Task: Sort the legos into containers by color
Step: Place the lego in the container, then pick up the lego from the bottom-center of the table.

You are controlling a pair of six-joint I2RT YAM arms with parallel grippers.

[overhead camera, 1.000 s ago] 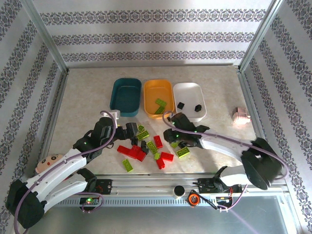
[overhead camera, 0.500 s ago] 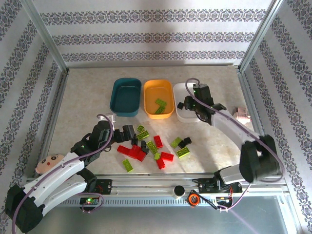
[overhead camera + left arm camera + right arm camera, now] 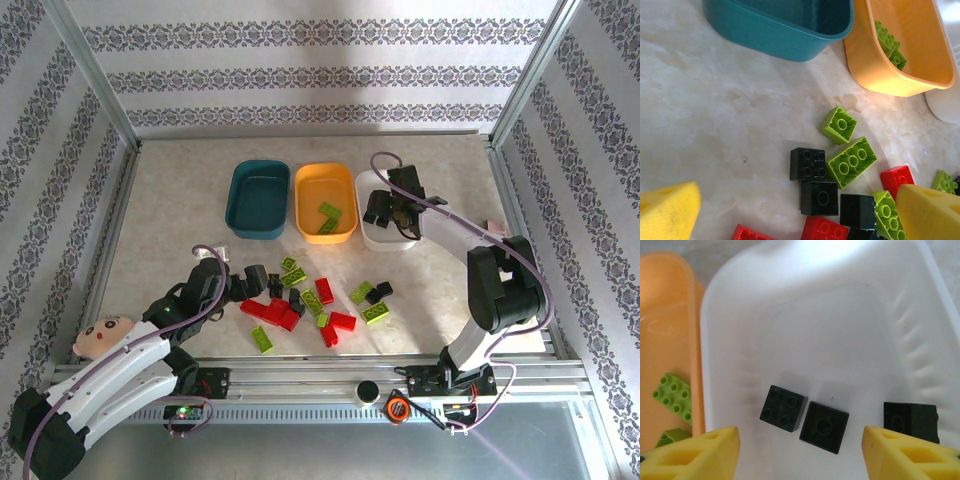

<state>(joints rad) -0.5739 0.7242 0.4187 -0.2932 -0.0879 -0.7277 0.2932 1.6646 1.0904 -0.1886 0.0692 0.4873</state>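
Right tool (image 3: 800,454): now released over white tray (image 3: 840,315), dropping a black lego (image 3: 824,426); makes three sorted there. Left tool (image 3: 799,212): open, empty.

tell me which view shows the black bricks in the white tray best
Right wrist: three black bricks lie plainly on the white tray floor. From top external the right gripper mostly covers that tray; left wrist catches a corner of the tray.

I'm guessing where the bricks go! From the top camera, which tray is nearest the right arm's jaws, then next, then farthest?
1. White tray, right end, under the jaws of the right gripper.
2. Orange-yellow tray, middle.
3. Dark teal tray, left end.
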